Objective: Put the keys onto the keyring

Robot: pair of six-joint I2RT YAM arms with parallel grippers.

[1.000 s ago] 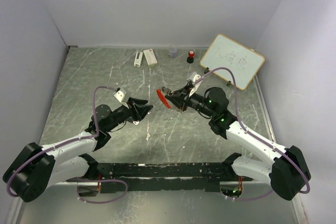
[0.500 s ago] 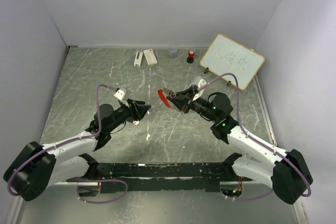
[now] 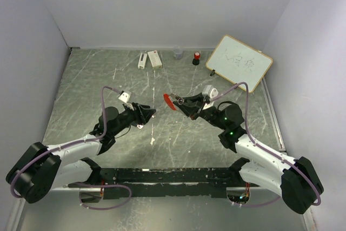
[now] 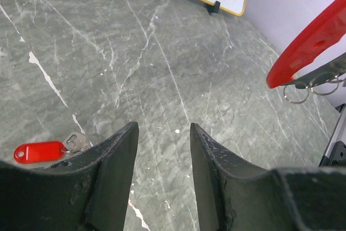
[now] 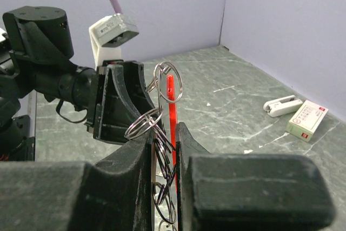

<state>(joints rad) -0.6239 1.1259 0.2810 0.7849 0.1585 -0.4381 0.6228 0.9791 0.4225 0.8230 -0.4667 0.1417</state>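
From above, the right gripper (image 3: pixel 183 104), its wrist newly turned, holds the thin silver keyring with red oblong fob (image 3: pixel 170 101) aloft facing the left gripper (image 3: pixel 149 113); in the left wrist view its jaws stand apart and empty, with the red-tagged small silver key (image 4: pixel 43 151) lying on the grey marbled table (image 4: pixel 162 79); in the right wrist view the jaws are clamped on the ring, so picking up the key likely comes next

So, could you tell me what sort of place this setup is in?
Probably a robotics lab test cell: a left arm and right arm bolted at the edge of a marbled grey tabletop, plain pale walls closing it in, and a small whiteboard propped at the back.
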